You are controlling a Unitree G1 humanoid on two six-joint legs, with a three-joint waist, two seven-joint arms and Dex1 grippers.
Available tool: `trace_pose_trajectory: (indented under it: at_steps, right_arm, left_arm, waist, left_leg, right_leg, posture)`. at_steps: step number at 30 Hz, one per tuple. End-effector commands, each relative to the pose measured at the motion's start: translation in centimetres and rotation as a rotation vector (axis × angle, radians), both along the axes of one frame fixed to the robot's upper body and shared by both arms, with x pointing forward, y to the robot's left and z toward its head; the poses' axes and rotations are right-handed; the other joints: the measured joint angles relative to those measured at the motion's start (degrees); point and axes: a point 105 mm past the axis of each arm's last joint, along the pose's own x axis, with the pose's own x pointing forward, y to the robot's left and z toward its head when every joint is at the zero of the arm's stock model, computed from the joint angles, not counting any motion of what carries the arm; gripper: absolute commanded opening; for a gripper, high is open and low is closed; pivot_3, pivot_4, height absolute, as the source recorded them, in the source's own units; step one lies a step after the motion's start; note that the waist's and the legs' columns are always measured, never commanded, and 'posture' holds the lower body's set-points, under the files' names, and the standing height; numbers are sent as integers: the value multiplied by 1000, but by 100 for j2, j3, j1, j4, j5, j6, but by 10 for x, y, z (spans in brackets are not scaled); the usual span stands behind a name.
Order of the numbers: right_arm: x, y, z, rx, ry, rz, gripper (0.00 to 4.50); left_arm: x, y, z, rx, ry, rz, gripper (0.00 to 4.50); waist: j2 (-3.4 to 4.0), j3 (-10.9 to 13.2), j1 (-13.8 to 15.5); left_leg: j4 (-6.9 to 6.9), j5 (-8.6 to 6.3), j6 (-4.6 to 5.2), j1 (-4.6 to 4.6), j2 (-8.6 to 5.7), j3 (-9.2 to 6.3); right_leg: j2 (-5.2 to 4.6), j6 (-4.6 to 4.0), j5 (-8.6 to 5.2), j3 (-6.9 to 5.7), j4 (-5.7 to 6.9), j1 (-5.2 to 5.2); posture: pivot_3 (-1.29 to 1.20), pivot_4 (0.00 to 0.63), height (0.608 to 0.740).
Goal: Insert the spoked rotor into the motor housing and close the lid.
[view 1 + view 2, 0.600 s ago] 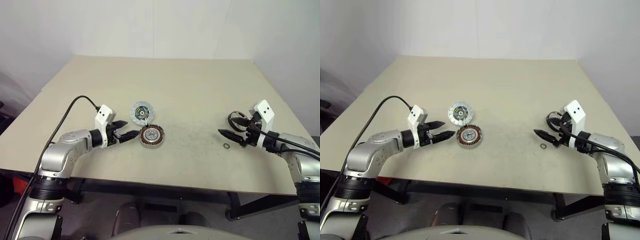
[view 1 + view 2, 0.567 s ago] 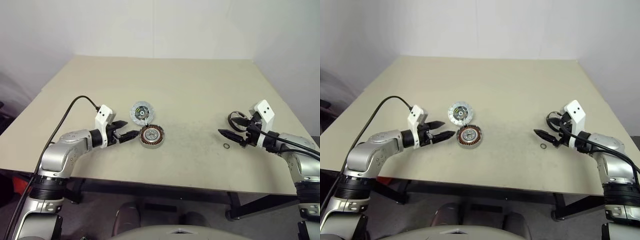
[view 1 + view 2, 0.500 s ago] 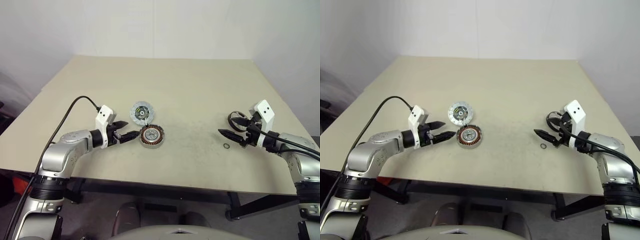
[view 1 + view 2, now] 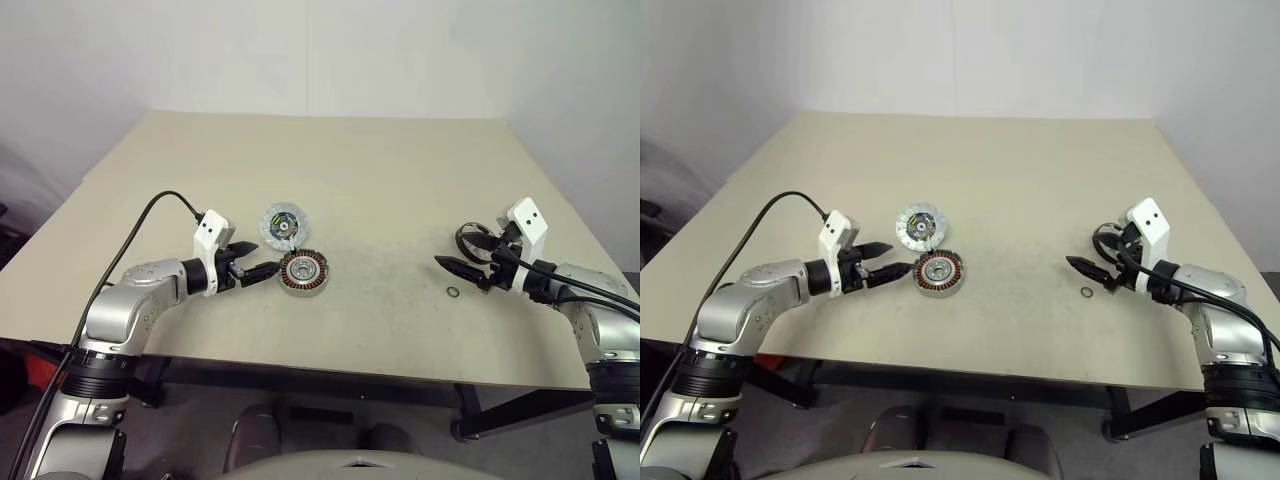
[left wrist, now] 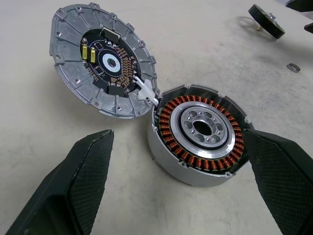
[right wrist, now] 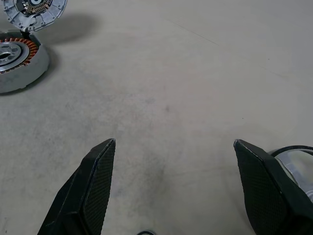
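Your left claw (image 5: pixel 176 196) stands wide and empty, low over the surface (image 4: pixel 380 190), with its two fingers (image 5: pixel 83 181) straddling the near side of the rotor (image 5: pixel 199 131) without touching it. The rotor, a ring of copper windings around a silver hub, lies flat inside a shallow silver shell. Just beyond it, touching at a small white connector (image 5: pixel 145 91), the housing (image 5: pixel 105 61) leans tilted with its green and black board facing up.

Well apart on the other side, your right claw (image 6: pixel 176 186) is also wide and holds nothing. A tiny black ring (image 4: pixel 453 292) lies on the surface near its tips, and a dark round part (image 4: pixel 472 238) sits close behind it; whether that is the lid, you cannot tell from here.

You look to be at the very first step: poised beside the rotor, with nothing inserted yet.

Next, ease the left claw over to the tilted housing's rim, then close gently. Mind the white connector and the leaning housing, since a nudge could tip or drag them.
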Motion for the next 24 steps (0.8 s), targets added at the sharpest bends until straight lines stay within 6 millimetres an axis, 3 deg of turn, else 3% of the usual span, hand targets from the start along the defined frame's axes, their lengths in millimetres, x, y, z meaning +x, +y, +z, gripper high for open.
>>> trace_pose_trajectory:
  at_steps: [1,6,11,17,21,24]
  right_arm:
    - [4,3,11,-3,-45,15,4353]
    - [4,6,11,1,-46,25,4353]
    - [6,7,12,0,-47,27,4353]
    - [11,10,14,-3,-48,47,4353]
    - [17,12,17,-7,-56,63,4353]
    - [22,14,21,-10,-66,74,4353]
  left_arm:
    - [2,-2,15,-2,-57,-18,4484]
    - [0,-2,17,41,-84,-48,4484]
    - [-9,0,26,307,-222,-205,4484]
    - [-6,-6,82,633,-524,-510,4484]
    - [7,-33,106,735,-709,-680,4484]
    - [15,-49,102,816,-779,-839,4484]
  waist:
    - [0,0,0]
    - [0,0,0]
    - [-2,1,1]
    - [-9,7,23]
    - [3,-1,21]
    - [3,-1,19]
  left_leg:
    - [0,0,0,0,0,0]
    - [-1,0,0,0,0,0]
    - [-5,0,0,0,1,0]
    - [-9,3,-4,-2,3,-1]
    - [-5,2,-4,4,-7,10]
    - [-4,2,-4,2,-3,17]
  right_leg:
    - [0,-1,1,0,0,0]
    - [0,-1,0,0,0,-1]
    - [1,20,-12,0,-1,-2]
    - [2,26,-15,-5,-5,-2]
    - [-12,20,-12,5,-5,6]
    - [-13,-10,6,5,2,0]
  posture:
    - [0,0,740]
    - [0,0,740]
    - [0,0,740]
    - [0,0,740]
    - [0,0,740]
    - [0,0,740]
